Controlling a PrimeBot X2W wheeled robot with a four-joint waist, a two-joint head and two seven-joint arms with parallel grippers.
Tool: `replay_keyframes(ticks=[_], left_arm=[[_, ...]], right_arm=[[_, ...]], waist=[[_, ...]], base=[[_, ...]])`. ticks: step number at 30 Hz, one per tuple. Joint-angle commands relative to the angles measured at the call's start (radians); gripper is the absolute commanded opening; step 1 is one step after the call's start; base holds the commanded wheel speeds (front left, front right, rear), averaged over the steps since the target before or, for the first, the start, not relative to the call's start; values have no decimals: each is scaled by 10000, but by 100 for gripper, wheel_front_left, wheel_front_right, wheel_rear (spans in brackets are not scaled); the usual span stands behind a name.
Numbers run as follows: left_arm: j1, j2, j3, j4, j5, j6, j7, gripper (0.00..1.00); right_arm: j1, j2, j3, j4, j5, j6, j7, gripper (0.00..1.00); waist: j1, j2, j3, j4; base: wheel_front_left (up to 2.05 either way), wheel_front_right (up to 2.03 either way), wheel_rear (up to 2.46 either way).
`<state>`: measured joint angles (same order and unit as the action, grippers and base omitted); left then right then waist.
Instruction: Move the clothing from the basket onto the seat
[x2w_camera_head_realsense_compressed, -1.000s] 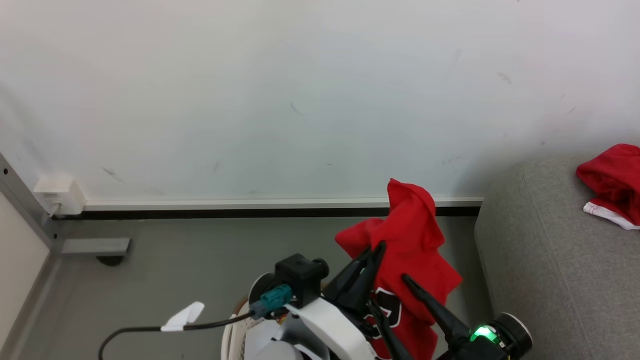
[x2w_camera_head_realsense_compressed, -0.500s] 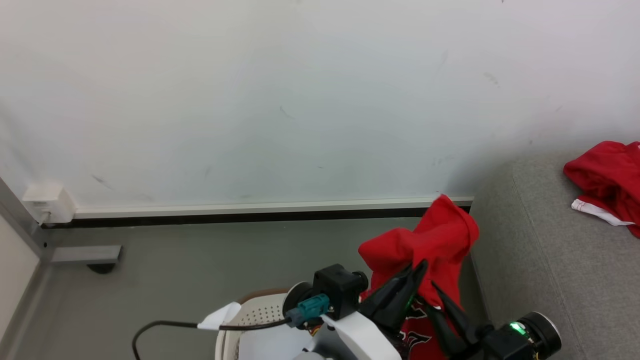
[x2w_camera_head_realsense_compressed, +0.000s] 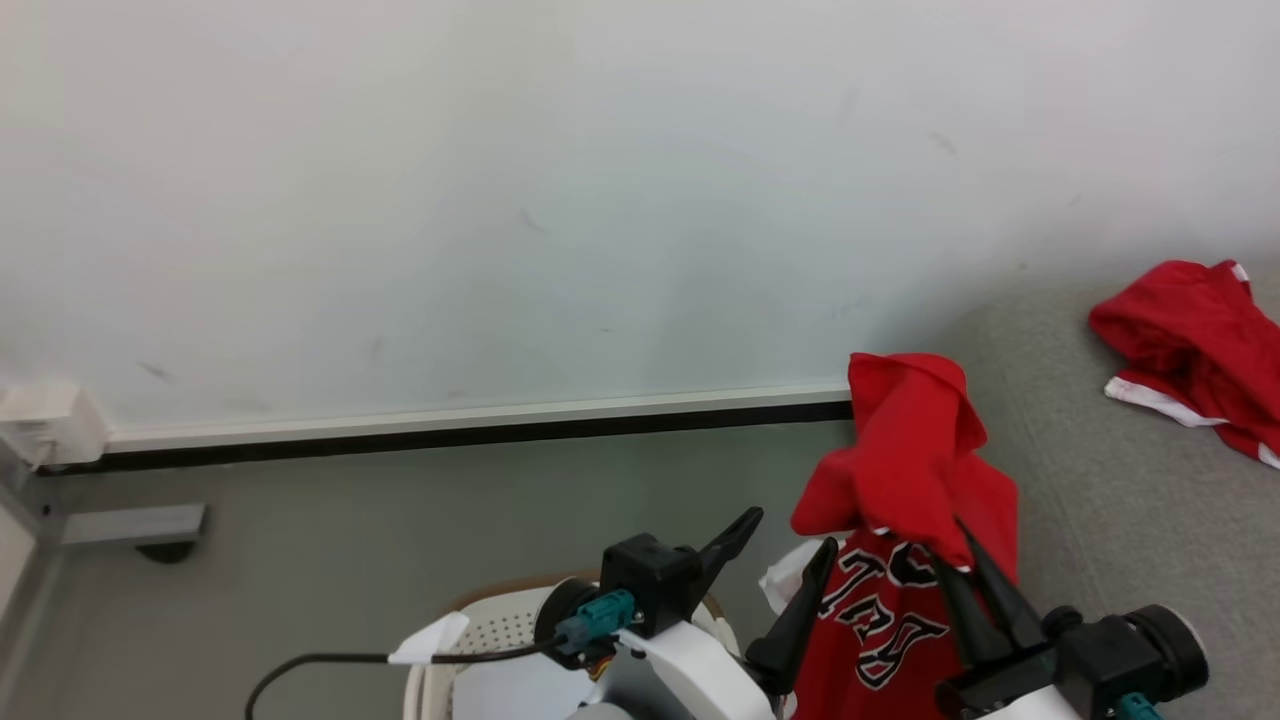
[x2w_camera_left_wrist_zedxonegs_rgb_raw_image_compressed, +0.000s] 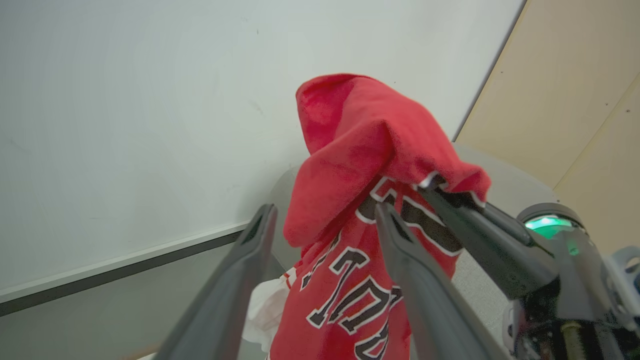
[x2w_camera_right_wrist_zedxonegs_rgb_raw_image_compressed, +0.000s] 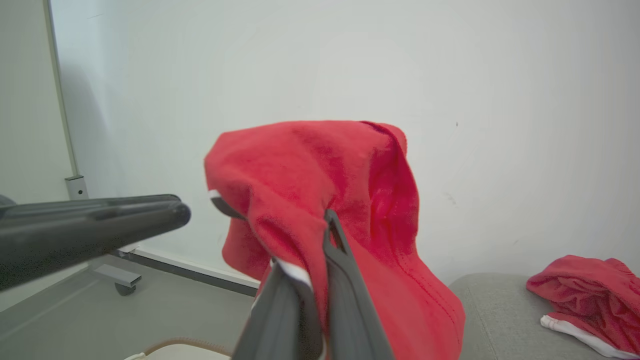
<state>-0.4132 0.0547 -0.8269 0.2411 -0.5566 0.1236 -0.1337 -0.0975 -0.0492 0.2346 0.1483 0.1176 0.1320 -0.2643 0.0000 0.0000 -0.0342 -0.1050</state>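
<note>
Red jersey (x2w_camera_head_realsense_compressed: 910, 470), with black white-outlined lettering on its lower part, hanging in the air from my right jaws. These are pinched close together on a fold of its cloth, and their two dark fingers (x2w_camera_head_realsense_compressed: 1000, 590) run up under the bunched top. The jersey hangs at the left end of the grey sofa (x2w_camera_head_realsense_compressed: 1100, 520), to the right of the basket (x2w_camera_head_realsense_compressed: 490, 630) and clear of it.

My left jaws stand wide apart just left of the jersey and hold nothing. Their right-hand finger (x2w_camera_head_realsense_compressed: 800, 610) lies close against the lettered cloth; I cannot tell whether it touches.

The white perforated basket, brown-rimmed, sits at the near left on the smooth grey floor (x2w_camera_head_realsense_compressed: 350, 520), partly hidden by my left wrist. A second red garment (x2w_camera_head_realsense_compressed: 1190, 340) with white trim lies crumpled on the sofa at the far right, well apart from the jersey. Behind all of this is a pale wall (x2w_camera_head_realsense_compressed: 500, 200), with a white-and-black skirting (x2w_camera_head_realsense_compressed: 450, 425) along its foot.
</note>
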Motion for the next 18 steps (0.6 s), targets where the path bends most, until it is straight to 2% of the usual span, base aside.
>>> replay_keyframes(ticks=[1,11,18], left_arm=[[-48,64,-37,87,-23,-24,-76,100],[-175,46,-147,404,-81,-74,-288,100],[-331,21,-300,419,-170,-125,-344,100]], right_arm=[[20,-24,-231,-144,-51,-24,1,0],[-230,-20,-1343,-618,-489,-24,1,0],[-311,-16,-1821,-813,-670,-24,1,0]], waist=[[0,0,90,-278],[0,0,517,-1666],[0,0,876,-2168]], base=[[0,0,0],[0,0,0],[0,0,0]])
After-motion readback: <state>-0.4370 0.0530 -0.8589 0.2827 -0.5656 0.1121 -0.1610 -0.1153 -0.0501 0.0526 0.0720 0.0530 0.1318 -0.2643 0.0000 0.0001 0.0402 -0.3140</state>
